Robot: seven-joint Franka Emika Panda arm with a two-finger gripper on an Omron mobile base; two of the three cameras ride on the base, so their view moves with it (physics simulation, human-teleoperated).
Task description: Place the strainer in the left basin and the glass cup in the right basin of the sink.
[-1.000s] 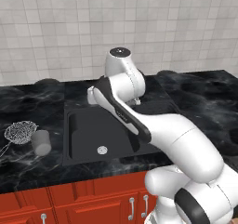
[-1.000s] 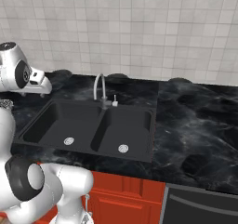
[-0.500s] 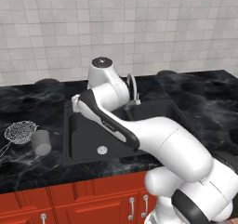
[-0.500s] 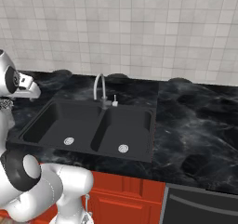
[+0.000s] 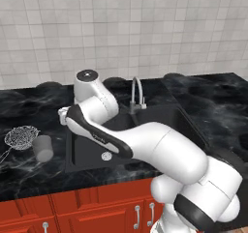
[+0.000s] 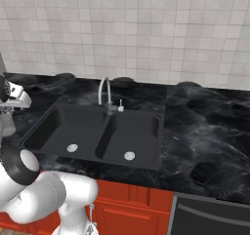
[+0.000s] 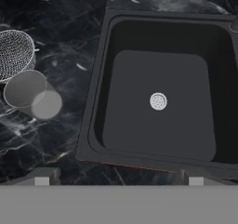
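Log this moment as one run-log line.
phase: approach | jaws: open, empty | strainer and glass cup: on counter left of sink | left basin: empty

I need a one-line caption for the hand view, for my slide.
Silvery wire-mesh strainer and pale-grey translucent glass cup on black marbled counter, beside the wide black left basin.

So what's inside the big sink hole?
Just the round silver drain on the dark floor of the left basin. The strainer and glass cup sit outside on the counter. Its nearest wall is hidden.

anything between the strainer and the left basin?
The glass cup. The strainer sits on the counter left of the left basin, touching the glass cup; only bare counter and the basin rim lie beyond it.
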